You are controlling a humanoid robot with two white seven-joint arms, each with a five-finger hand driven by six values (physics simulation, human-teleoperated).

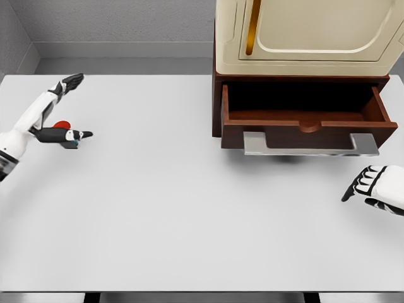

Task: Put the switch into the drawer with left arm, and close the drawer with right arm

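The switch (63, 125) lies at the table's far left. Only a red end and a small blue bit of it show from under my left hand (71, 108). That hand hovers over or against it with fingers spread and thumb pointing right; it is open, and contact cannot be judged. The dark wooden drawer (307, 120) stands pulled out at the upper right, its inside dark, with a silver handle (310, 144) across its front. My right hand (369, 185) hovers above the table at the lower right, below the drawer's right end, fingers relaxed and holding nothing.
A cream cabinet door (315, 28) with a gold strip rises above the drawer's brown housing. The white table (189, 208) stretches between the two hands. Grey walls close the back and the left corner.
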